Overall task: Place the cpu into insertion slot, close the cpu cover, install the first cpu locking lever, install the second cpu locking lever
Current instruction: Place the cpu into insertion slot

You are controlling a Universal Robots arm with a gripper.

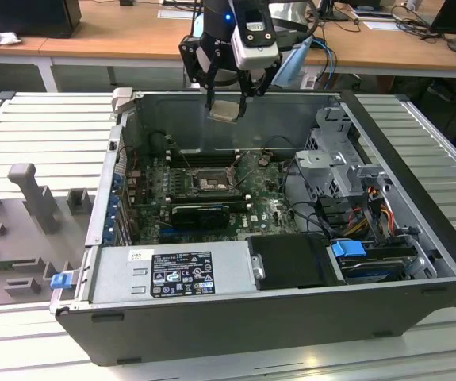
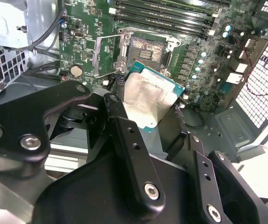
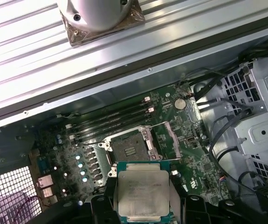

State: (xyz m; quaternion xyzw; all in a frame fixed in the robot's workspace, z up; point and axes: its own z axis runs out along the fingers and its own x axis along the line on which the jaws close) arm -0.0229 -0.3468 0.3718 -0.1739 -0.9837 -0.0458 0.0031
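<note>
My gripper (image 1: 226,97) hangs above the open computer case, near its back wall, shut on the cpu (image 1: 226,111). The chip is a thin silver-faced square held by its edges between the black fingers (image 2: 120,116). Both wrist views show the cpu (image 2: 150,100) (image 3: 143,191) well above the green motherboard. The insertion slot (image 1: 209,181) (image 2: 145,49) (image 3: 129,149) lies below it, bare, its tan contact field showing. The cpu cover (image 2: 106,56) (image 3: 168,142) is swung open and lies beside the socket.
Long black memory slots (image 1: 204,156) run behind the socket and a long black card (image 1: 200,213) lies in front of it. A silver power supply (image 1: 172,274) fills the case's near side. A drive cage with cables (image 1: 335,159) stands at the exterior view's right.
</note>
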